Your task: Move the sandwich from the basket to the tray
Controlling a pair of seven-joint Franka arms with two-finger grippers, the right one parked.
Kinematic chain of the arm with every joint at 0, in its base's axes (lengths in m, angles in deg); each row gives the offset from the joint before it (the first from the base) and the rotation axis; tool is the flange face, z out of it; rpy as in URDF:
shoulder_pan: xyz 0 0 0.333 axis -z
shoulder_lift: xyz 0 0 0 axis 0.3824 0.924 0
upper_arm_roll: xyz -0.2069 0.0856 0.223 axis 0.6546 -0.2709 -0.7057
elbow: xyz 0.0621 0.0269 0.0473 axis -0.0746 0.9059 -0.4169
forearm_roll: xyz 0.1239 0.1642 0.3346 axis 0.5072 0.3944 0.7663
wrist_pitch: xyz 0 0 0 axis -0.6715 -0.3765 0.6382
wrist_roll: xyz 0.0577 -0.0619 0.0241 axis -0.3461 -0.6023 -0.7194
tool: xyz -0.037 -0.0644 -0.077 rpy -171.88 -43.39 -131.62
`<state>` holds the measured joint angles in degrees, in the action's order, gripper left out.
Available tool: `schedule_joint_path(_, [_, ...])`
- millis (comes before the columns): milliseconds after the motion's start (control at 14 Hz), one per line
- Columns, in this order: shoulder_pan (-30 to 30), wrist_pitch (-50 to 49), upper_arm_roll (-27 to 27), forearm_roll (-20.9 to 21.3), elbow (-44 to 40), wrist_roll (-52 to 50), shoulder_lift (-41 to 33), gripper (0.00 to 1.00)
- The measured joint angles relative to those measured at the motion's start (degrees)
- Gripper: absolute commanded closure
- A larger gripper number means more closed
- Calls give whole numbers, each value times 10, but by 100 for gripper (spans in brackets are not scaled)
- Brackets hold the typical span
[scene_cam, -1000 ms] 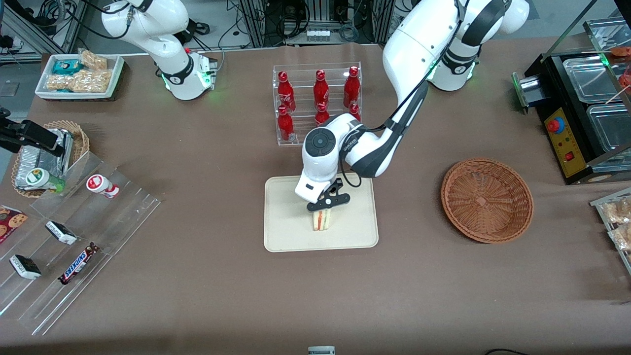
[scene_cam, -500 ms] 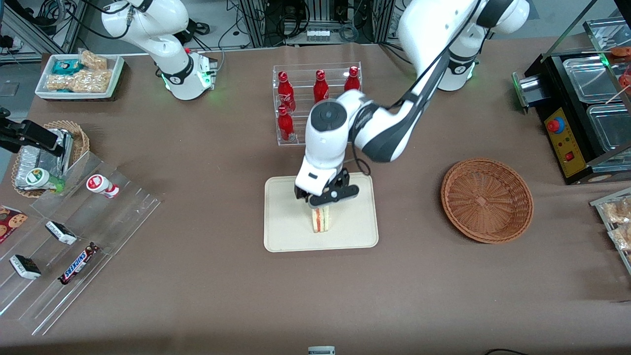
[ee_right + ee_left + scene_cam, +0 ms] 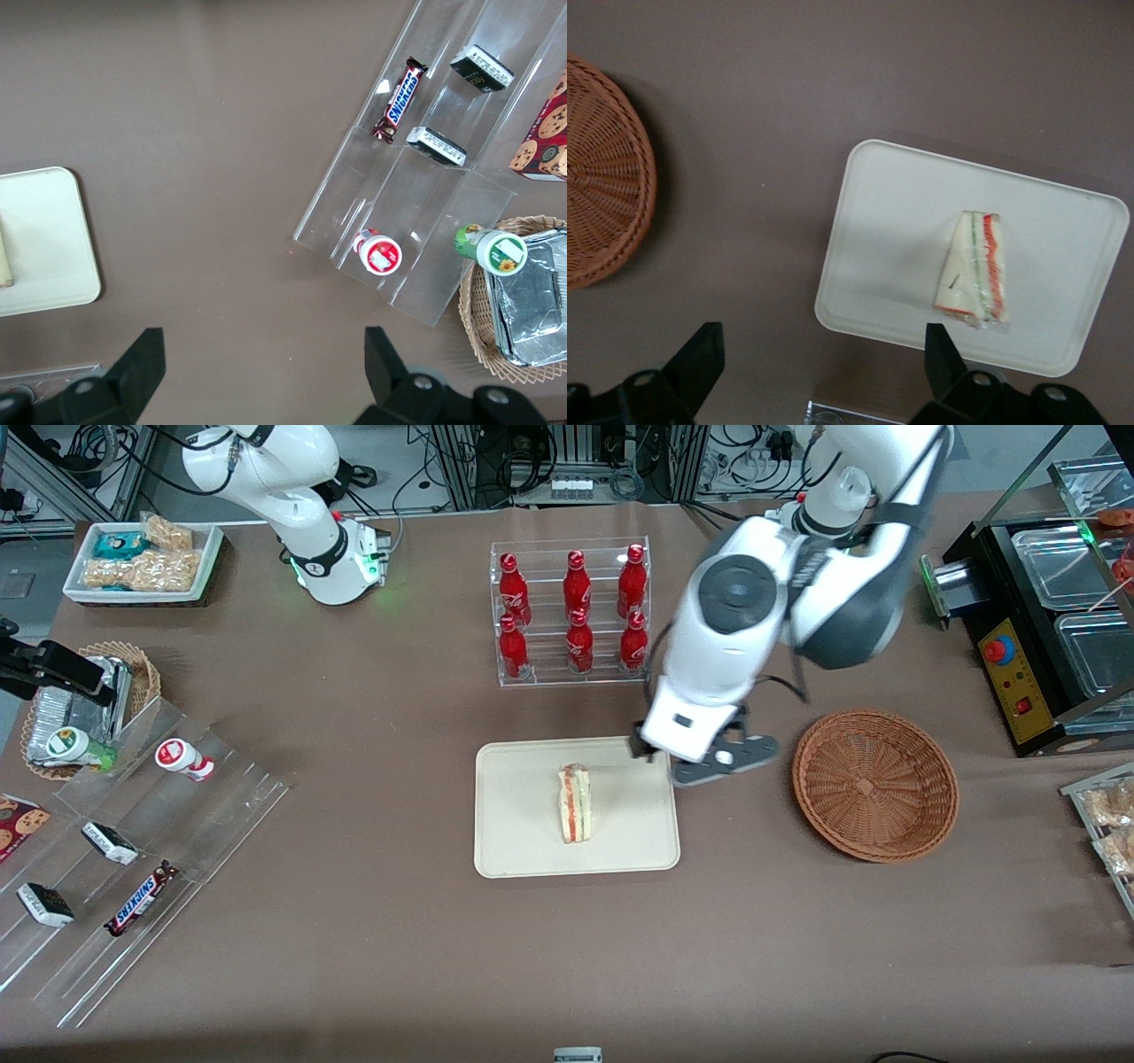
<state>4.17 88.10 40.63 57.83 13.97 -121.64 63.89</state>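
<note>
The sandwich [image 3: 574, 804] [image 3: 974, 271], a pale wedge with red and yellowish layers, lies on the cream-beige tray [image 3: 518, 841] [image 3: 895, 212] near its middle. The reddish-brown wicker basket [image 3: 875, 784] [image 3: 602, 177] stands empty toward the working arm's end of the table. My left gripper [image 3: 700, 762] [image 3: 824, 367] hangs open and empty well above the table, over the gap between the tray's edge and the basket. Nothing is between its black fingers [image 3: 700, 354].
A clear rack of red bottles [image 3: 571, 611] stands farther from the front camera than the tray. Clear acrylic shelves with snack bars [image 3: 133, 850] and a tan basket with foil items [image 3: 80, 708] lie toward the parked arm's end. A black appliance [image 3: 1036, 629] sits near the basket.
The gripper let go of the sandwich, rose, and swung away from the tray toward the basket. The sandwich stays on the tray.
</note>
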Motion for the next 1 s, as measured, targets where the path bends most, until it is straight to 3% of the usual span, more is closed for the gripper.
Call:
schedule_joint_path(571, [-137,0,-2,-5,130,176,-104,0])
schedule_joint_path(1000, [-252,-33,-2,-7,161,371,-169,0])
